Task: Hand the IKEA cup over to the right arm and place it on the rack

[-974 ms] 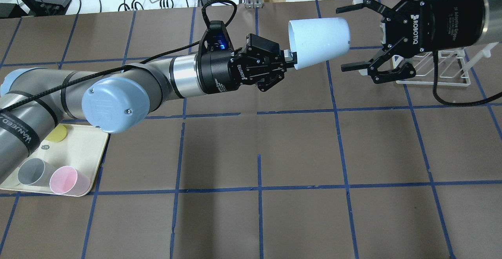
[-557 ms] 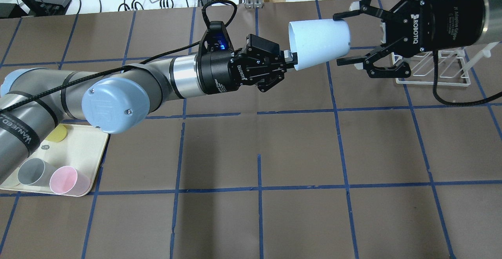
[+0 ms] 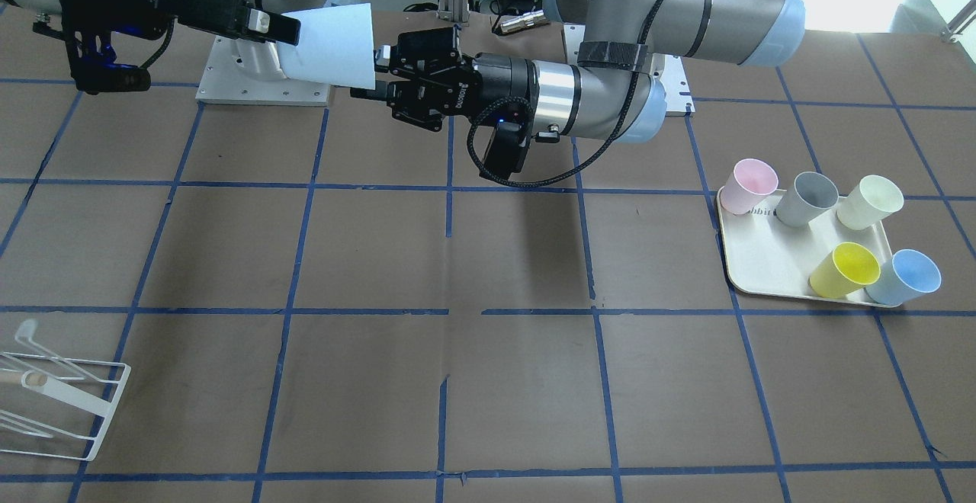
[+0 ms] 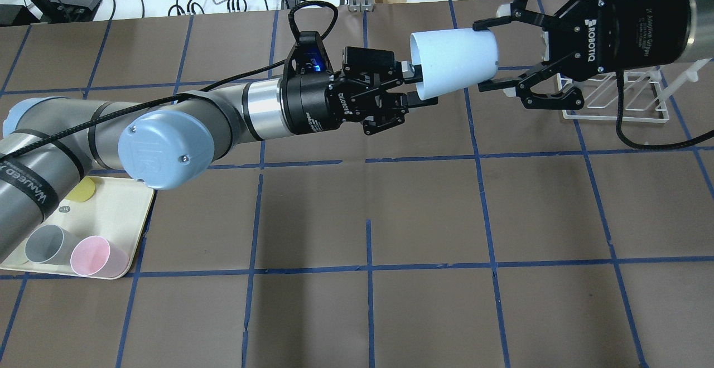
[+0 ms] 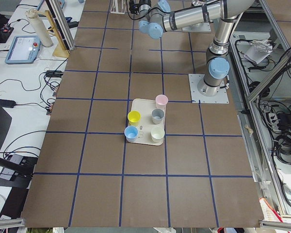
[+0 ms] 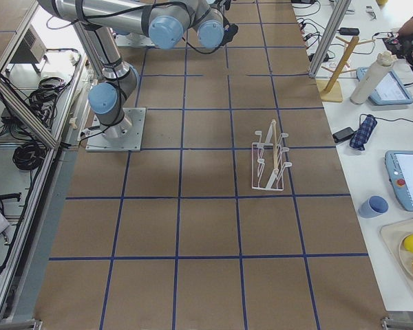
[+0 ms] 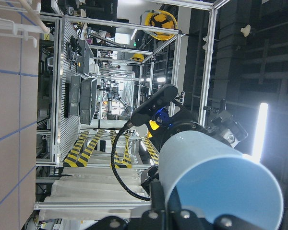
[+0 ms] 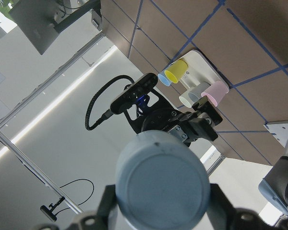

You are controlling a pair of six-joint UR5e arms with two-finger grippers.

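Bright, even light pouring down on the brown paper worktop (image 4: 424, 212), colours clean, focus crisp across both high fixed views. Soft-edged shadow pooling under the silver-grey left arm (image 3: 564, 99) in the front view, and a sheen along its metal sleeve. The pale blue plastic cup (image 3: 332, 46) washes out nearly white there. Glare blows out that view's top right corner. Left wrist view: dim, murky background, one vertical white strip lamp (image 7: 261, 129) burnt out, the cup's near rim soft. Right wrist view: white flare behind, cup base up close and blurred. Side views flat and evenly lit, hardly a shadow
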